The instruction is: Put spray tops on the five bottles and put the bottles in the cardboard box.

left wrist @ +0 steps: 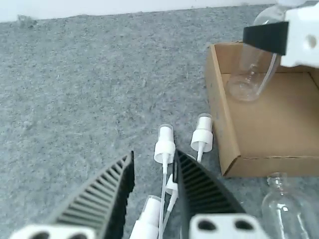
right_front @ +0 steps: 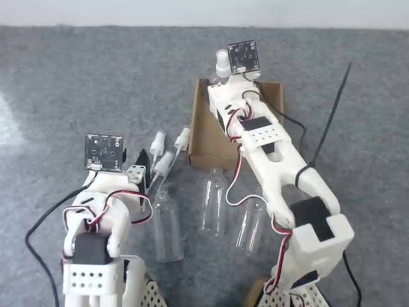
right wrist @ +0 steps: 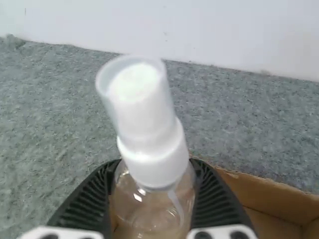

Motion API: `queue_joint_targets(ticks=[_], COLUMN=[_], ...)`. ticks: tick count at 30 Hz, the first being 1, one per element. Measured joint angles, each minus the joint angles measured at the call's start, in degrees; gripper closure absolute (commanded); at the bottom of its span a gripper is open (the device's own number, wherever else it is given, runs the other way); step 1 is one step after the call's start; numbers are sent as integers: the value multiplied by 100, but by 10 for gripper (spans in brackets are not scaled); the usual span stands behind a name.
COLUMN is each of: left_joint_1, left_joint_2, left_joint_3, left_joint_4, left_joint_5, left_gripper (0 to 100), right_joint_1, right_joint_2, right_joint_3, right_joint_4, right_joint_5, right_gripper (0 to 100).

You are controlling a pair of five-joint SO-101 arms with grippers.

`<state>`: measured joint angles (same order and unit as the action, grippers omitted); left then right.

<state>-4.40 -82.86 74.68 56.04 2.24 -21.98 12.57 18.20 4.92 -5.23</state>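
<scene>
My right gripper [right wrist: 152, 201] is shut on a clear bottle [right wrist: 130, 199] with a white spray top [right wrist: 142, 114] fitted. It holds the bottle upright over the far end of the cardboard box [right_front: 206, 144]. That bottle [left wrist: 249, 74] hangs just above the box floor [left wrist: 279, 124]. My left gripper [left wrist: 154, 199] is part shut over three loose spray tops [left wrist: 164, 144] [left wrist: 202, 137] [left wrist: 148, 221] just left of the box, and the dip tubes run between its fingers. Three bottles without tops [right_front: 167, 224] [right_front: 214, 201] [right_front: 250, 220] lie on the carpet in front of the box.
Grey carpet [right_front: 96, 83] covers the table, with free room to the left and the far side. A black cable [right_front: 332, 115] runs along the right of the box. The arm bases stand at the near edge.
</scene>
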Motion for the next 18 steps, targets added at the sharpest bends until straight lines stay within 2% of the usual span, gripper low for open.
queue_joint_targets(ticks=[11,18], left_joint_1=[0,0], left_joint_2=[0,0], left_joint_3=[0,0], left_joint_4=[0,0], left_joint_5=[0,0], left_gripper=[888,888], right_joint_1=[-9,-53], right_joint_2=[378,440], right_joint_3=[0,0], right_joint_4=[-404,-413], right_joint_5=[0,237], right_gripper=[980,839])
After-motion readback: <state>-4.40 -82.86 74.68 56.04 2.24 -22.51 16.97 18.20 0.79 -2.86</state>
